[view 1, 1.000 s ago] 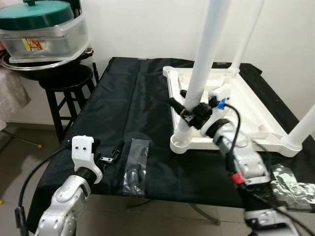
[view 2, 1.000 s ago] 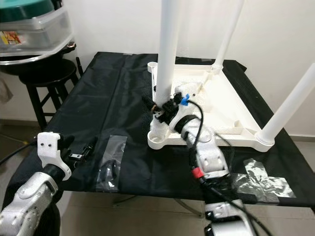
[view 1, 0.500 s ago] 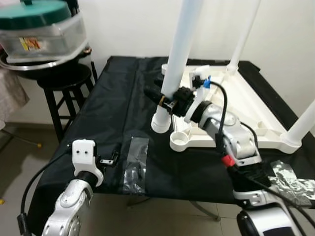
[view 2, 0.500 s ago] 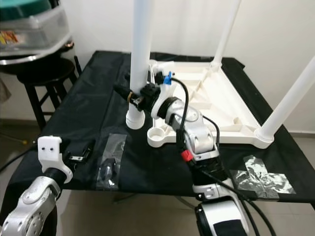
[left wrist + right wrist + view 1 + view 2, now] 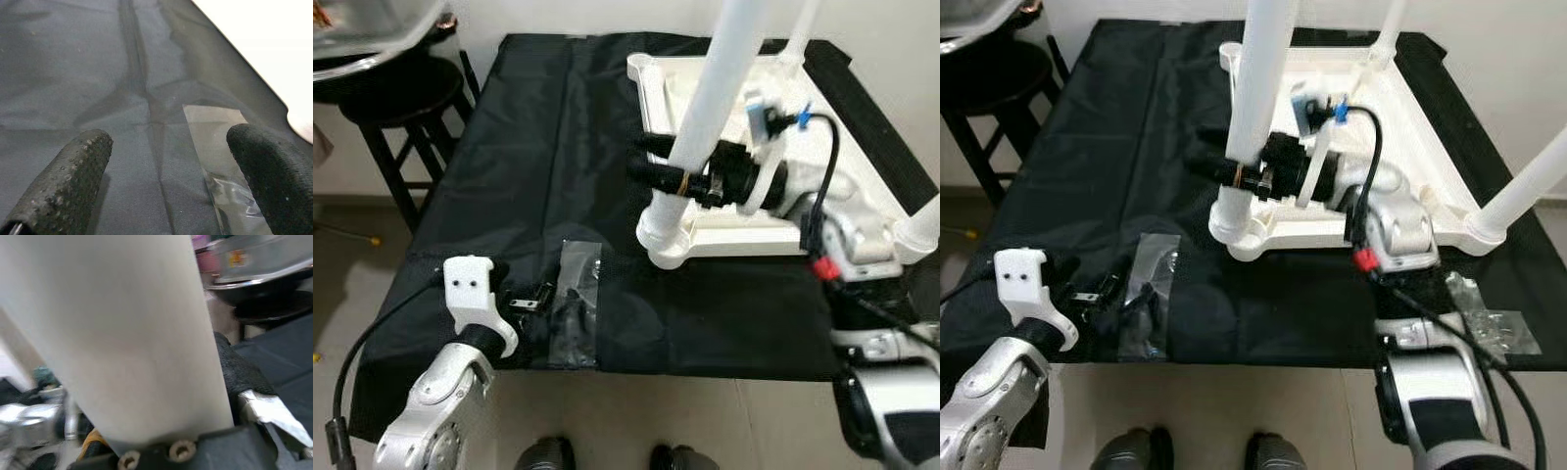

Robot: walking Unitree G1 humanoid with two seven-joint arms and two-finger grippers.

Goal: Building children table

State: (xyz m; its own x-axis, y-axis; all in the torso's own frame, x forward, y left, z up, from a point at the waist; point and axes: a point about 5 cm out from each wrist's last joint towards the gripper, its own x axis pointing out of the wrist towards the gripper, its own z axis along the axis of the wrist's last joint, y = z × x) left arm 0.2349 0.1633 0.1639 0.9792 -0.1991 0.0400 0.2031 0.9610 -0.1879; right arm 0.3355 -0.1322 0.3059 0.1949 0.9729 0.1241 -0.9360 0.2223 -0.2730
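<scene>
The right gripper [image 5: 677, 181] is clamped around the white table leg [image 5: 710, 108] low on its shaft, the black fingers pressed to either side of it, as the right wrist view confirms with the leg tight against the pads. Half a second ago the foot of that leg hung to the left of the corner socket [image 5: 668, 238]; now it stands in or on the socket of the upturned white tabletop [image 5: 744, 230], though whether it is fully seated I cannot tell from here. That would put the fourth leg nearly in place, needing only a firm push down. The left gripper [image 5: 171, 161] hovers with its fingers spread wide over the black cloth [image 5: 538, 137], beside a clear plastic bag [image 5: 574, 313] of small hardware.
</scene>
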